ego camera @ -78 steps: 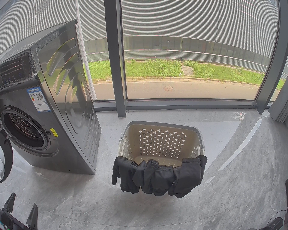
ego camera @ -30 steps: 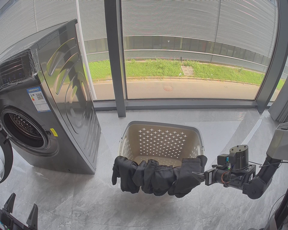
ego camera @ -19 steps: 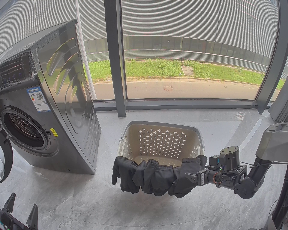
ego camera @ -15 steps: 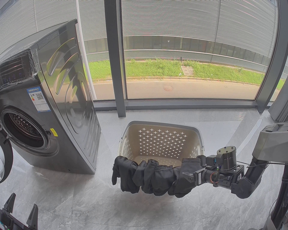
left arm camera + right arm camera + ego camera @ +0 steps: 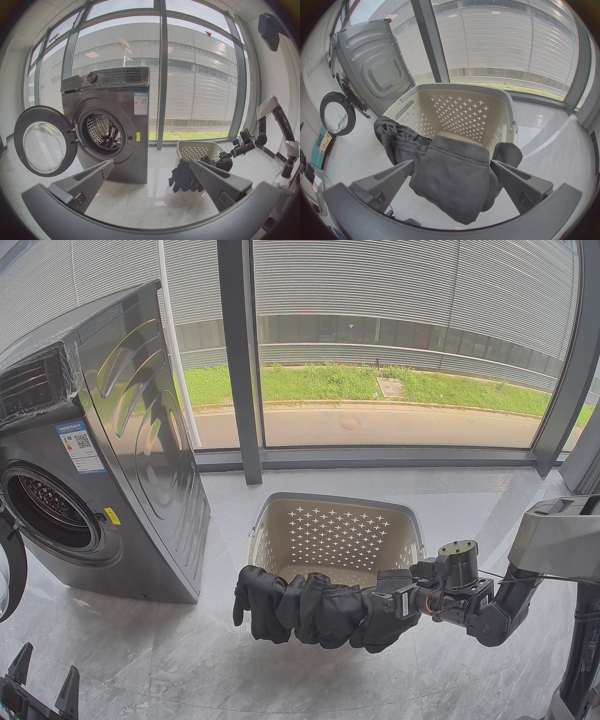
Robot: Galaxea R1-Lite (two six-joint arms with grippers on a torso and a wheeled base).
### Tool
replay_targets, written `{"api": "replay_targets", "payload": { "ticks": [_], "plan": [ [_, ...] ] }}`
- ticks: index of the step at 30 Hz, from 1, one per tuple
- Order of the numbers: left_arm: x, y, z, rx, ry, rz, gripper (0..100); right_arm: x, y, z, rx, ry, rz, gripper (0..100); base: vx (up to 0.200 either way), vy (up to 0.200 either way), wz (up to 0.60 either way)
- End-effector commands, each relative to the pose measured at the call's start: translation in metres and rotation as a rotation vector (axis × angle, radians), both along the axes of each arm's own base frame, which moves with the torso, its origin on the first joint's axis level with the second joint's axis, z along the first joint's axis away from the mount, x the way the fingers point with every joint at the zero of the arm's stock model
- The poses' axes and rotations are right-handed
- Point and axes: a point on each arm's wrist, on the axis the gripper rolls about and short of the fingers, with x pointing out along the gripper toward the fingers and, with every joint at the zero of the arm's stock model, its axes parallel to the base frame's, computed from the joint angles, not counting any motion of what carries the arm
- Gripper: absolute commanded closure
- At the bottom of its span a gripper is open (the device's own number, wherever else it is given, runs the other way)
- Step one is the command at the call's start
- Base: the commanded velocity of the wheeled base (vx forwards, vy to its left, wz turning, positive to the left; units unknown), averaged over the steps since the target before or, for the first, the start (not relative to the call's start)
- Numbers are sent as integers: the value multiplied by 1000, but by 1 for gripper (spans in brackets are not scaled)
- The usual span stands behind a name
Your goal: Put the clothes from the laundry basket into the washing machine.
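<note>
A black garment (image 5: 325,612) hangs bunched over the near rim of the cream laundry basket (image 5: 337,524) on the floor. My right gripper (image 5: 382,604) comes in from the right at the garment's right end. In the right wrist view its fingers (image 5: 393,178) stand open on either side of the dark cloth (image 5: 453,175), with the basket (image 5: 475,93) behind. The grey washing machine (image 5: 94,446) stands at the left, its round door (image 5: 43,140) swung open and the drum (image 5: 101,129) exposed. My left gripper (image 5: 45,671) is open and low at the near left, holding nothing.
Glass window walls with a dark pillar (image 5: 240,365) run behind the basket. Bare grey marble floor (image 5: 187,665) lies between the washing machine and the basket and in front of both. The open door (image 5: 9,571) juts out at the far left.
The right arm has come into view from the right and moved left to the garment's right end, its fingers now around the cloth. The left gripper and the clothes have not moved.
</note>
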Motion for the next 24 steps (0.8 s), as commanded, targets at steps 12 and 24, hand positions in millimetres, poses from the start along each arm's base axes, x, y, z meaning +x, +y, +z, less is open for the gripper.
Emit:
{"api": "replay_targets", "payload": {
  "ticks": [12, 24],
  "plan": [
    [0, 0, -5, -2, 1, 2, 0, 19, -15, -7, -21, -10, -67, 0, 0, 0, 0],
    [0, 0, -5, -2, 1, 2, 0, 18, -6, -27, -39, 27, -41, 0, 0, 0, 0]
  ]
}}
